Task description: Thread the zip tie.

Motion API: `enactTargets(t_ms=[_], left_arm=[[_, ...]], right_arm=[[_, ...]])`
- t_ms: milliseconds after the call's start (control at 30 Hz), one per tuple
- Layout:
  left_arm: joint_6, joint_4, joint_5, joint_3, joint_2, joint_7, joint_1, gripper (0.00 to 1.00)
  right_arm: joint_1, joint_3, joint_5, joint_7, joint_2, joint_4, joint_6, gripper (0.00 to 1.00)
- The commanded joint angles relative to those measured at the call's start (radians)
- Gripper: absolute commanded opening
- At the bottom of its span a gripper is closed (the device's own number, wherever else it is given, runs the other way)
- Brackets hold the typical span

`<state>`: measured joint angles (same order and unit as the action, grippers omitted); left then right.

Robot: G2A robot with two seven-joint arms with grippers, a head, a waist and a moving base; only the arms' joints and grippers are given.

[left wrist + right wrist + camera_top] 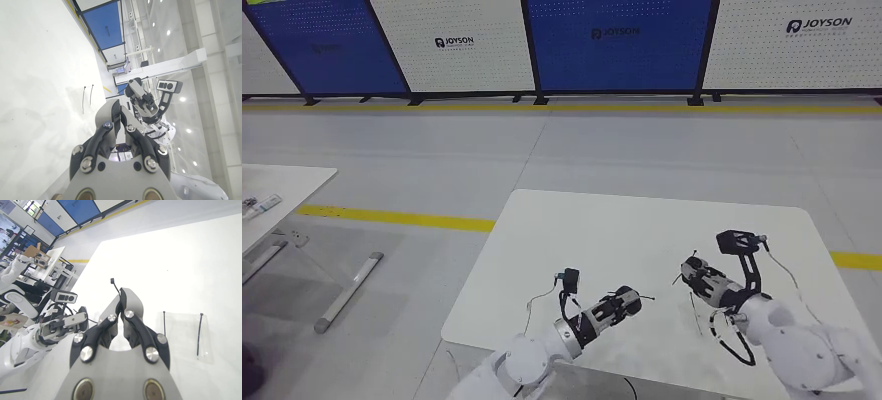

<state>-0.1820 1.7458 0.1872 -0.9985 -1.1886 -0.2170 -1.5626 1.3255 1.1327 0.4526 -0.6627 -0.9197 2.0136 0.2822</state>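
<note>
Surface: a white table (642,215) with rounded corners stands on a grey floor (442,150). A yellow line (392,217) crosses the floor behind it, and blue and white panels (617,45) wall off the back. A side table (282,185) stands well apart at far left.

The left gripper (118,108) hangs over the table's near left part, close to the near edge, with its fingers pressed together. A thin dark strand (92,321) shows at its tip. Whether it is gripped cannot be told.

The right gripper (120,295) hangs over the near middle, apart from the left one, with a gap of table between them. Its fingers are closed on the zip tie (115,286), whose head stands out past the fingertips.

Further right, two spare ties (164,323) lie side by side, not touching, on a clear plastic sheet (185,332) flat on the table, near the right gripper. The table's far edge lies well beyond both grippers.
</note>
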Motion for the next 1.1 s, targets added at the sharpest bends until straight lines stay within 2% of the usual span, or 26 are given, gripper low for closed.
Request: enactTargets(t_ms=[0, 67, 233, 333, 833, 933, 1067], left_arm=[[0.0, 0.0, 0.0, 0.0, 0.0, 0.0, 0.0, 0.0], [0.0, -0.001, -0.002, -0.001, 0.0, 0.007, 0.001, 0.0], [0.019, -0.009, -0.034, 0.018, -0.009, 0.1, 0.01, 0.0], [0.026, -0.016, -0.039, 0.03, -0.013, 0.131, 0.014, 0.0], [0.026, -0.016, -0.036, 0.033, -0.014, 0.131, 0.015, 0.0], [0.034, -0.023, -0.036, 0.036, -0.016, 0.141, 0.02, 0.0], [0.045, -0.027, -0.037, 0.036, -0.018, 0.161, 0.021, 0.0]], right_arm=[[0.0, 0.0, 0.0, 0.0, 0.0, 0.0, 0.0, 0.0], [0.001, 0.0, 0.0, 0.006, 0.0, -0.001, -0.001, 0.0], [0.044, -0.009, 0.009, 0.126, -0.01, 0.009, -0.037, 0.0], [0.061, -0.019, 0.022, 0.155, -0.013, 0.007, -0.055, 0.0], [0.062, -0.019, 0.022, 0.159, -0.014, 0.007, -0.056, 0.0], [0.08, -0.028, 0.035, 0.2, -0.018, 0.007, -0.088, 0.0], [0.089, -0.036, 0.047, 0.204, -0.022, 0.001, -0.12, 0.0]])
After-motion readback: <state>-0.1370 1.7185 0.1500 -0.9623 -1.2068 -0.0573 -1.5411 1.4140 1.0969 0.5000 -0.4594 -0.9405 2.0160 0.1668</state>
